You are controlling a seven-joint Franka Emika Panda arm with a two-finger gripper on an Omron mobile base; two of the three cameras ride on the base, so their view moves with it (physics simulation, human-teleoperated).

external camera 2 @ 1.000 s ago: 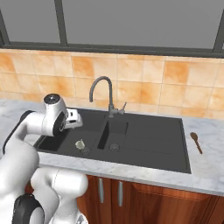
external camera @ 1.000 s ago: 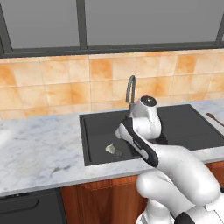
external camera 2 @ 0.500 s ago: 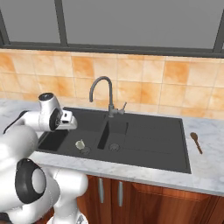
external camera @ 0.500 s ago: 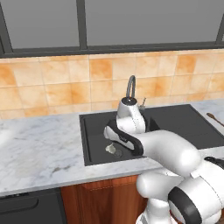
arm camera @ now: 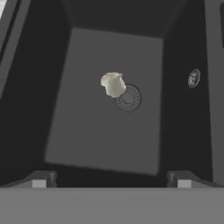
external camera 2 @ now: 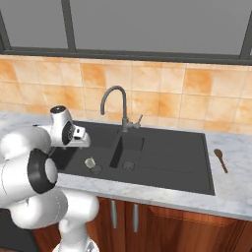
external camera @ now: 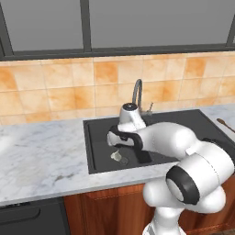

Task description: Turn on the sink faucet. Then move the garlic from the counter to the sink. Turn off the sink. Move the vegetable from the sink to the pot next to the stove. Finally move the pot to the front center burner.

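Left base view has the white marble counter (external camera: 41, 156) running under orange tile and a dark window, with the black sink (external camera: 98, 158) set in it. The garlic (arm camera: 113, 84) sits on the basin floor right at the round drain (arm camera: 128, 98), can't tell which way its tip points. The gripper (arm camera: 111, 178) hangs above it, fingers spread, nothing held.

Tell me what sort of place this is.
A rendered home kitchen, most likely: a black double-basin sink with a gooseneck faucet set in a marble counter, orange tile backsplash behind, and a garlic lying in the basin.
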